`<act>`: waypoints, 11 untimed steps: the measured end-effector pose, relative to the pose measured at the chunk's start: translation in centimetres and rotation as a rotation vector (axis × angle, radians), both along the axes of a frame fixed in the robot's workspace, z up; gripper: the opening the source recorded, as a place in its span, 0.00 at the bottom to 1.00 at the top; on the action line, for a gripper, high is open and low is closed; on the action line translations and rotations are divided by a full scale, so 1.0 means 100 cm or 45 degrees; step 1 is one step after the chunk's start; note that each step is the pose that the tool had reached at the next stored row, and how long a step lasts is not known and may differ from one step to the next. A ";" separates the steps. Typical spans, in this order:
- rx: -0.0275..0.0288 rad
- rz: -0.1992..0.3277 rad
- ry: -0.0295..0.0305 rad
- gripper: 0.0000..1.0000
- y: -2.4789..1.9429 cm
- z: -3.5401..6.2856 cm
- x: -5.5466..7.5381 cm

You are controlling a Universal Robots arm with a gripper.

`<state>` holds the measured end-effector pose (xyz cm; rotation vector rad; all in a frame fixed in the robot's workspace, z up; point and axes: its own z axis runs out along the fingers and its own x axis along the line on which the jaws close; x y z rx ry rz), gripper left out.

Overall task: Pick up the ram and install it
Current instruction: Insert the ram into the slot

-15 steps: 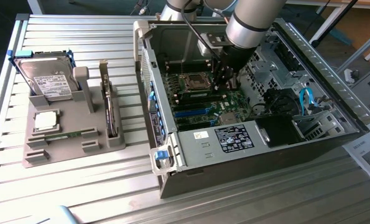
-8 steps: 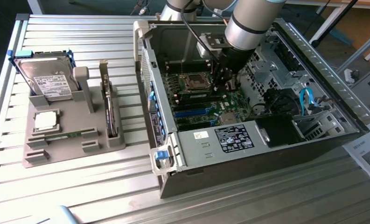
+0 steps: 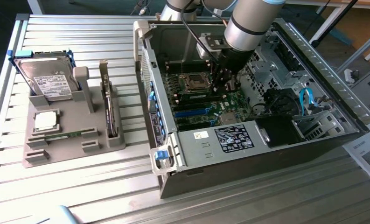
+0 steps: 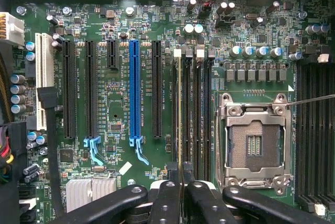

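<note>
My gripper (image 3: pixel 225 85) reaches down into the open computer case (image 3: pixel 191 154), just beside the empty processor socket (image 3: pixel 194 81). In the wrist view the gripper (image 4: pixel 181 179) is shut on the ram (image 4: pixel 180 114). The ram shows edge-on as a thin green and gold line. It runs along the first of several dark memory slots (image 4: pixel 194 114), between the black expansion slot (image 4: pixel 156 88) and the socket (image 4: pixel 256 145). The dark fingers (image 4: pixel 166 200) press on its near end. Whether the ram is seated in the slot or hovers just above it I cannot tell.
A grey fixture (image 3: pixel 66 147) on the slatted table at the exterior view's left holds a silver hard drive (image 3: pixel 45 81), a square processor chip (image 3: pixel 46 120) and a green stick (image 3: pixel 65 135) lying flat. Case walls, a drive cage (image 3: pixel 278 70) and a blue cable (image 3: pixel 306 100) crowd the arm.
</note>
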<state>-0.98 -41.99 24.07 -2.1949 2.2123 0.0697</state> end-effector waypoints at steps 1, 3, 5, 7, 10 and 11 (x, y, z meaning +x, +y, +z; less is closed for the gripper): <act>-0.0003 0.000 0.0001 0.12 0.0000 -0.0003 0.000; -0.0001 0.000 0.0000 0.12 0.0001 -0.0011 0.000; 0.0000 0.000 0.0000 0.12 0.0001 -0.0012 0.000; -0.0001 0.001 0.0000 0.12 0.0001 -0.0013 0.000; -0.0001 0.005 0.0000 0.12 0.0001 -0.0013 0.000; -0.0001 0.007 0.0000 0.12 0.0001 -0.0013 0.000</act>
